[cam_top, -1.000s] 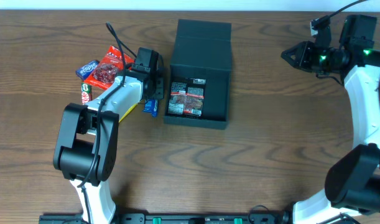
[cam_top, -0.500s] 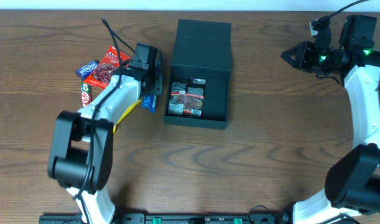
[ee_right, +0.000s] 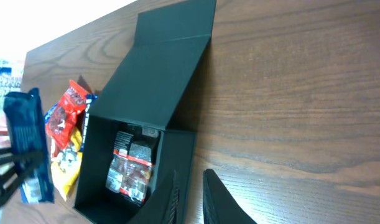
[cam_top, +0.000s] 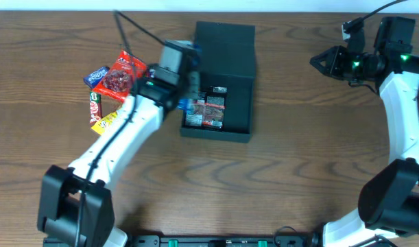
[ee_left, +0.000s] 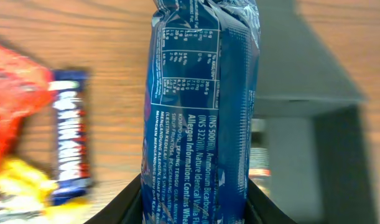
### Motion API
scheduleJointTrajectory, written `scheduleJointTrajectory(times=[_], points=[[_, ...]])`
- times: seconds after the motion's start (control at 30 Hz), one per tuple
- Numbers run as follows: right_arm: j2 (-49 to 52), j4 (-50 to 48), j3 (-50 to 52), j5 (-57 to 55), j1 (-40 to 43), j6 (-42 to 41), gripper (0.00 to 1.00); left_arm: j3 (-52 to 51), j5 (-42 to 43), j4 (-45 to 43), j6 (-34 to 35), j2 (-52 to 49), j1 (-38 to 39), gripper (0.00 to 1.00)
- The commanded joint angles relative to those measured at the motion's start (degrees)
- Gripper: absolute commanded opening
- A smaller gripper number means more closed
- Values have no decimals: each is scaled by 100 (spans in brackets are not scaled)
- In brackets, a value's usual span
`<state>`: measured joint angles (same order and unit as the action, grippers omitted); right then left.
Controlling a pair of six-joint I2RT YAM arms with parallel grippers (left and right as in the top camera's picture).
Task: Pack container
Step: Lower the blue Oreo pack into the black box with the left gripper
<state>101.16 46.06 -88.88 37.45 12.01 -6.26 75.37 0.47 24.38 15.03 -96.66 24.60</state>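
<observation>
Now the left gripper (ee_left: 196, 205) grips a blue packet (ee_left: 202, 106), hanging over the left edge of the open box (cam_top: 238, 103) mid-table, which holds clear packets (cam_top: 205, 110). More snacks (cam_top: 113, 79) lie left. Off right, the right gripper (ee_right: 190, 193) looks nearly closed, seemingly empty.

The overhead view looks straight down on the table (cam_top: 278, 178) from well above, with the box (cam_top: 219, 82) near the centre. The left wrist view sits very close over the box's left side, the middle of its frame filled by a blue packet (ee_left: 205, 106). The right wrist view looks from the right, low and slanting, across the wood toward the box (ee_right: 152, 106). All three share the box and the snacks (cam_top: 110, 86) left of it.
</observation>
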Motion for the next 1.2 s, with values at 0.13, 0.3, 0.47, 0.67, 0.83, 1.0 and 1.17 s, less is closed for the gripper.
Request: scheduleJointTrajectory(times=[0.13,0.3,0.47,0.67,0.83,1.0,1.17], points=[[-35,109,-35,4,-20,55,15,142,103,-793,791,-415,960,32],[-35,264,-35,0,-20,87,16,337,114,-835,1145,-820,1215,31],[-35,450,-35,-17,-20,216,16,802,105,-640,1440,-1213,1360,30],[-35,669,-35,-136,-20,422,15,914,409,-424,2037,-1469,1392,27],[-35,734,-35,-315,-20,431,15,916,671,-321,2271,-1585,1423,25],[-35,743,-35,-319,-20,487,15,914,669,-319,2273,-1617,1451,25],[-35,732,-35,-323,-20,514,16,916,855,-326,2236,-1615,1453,59]])
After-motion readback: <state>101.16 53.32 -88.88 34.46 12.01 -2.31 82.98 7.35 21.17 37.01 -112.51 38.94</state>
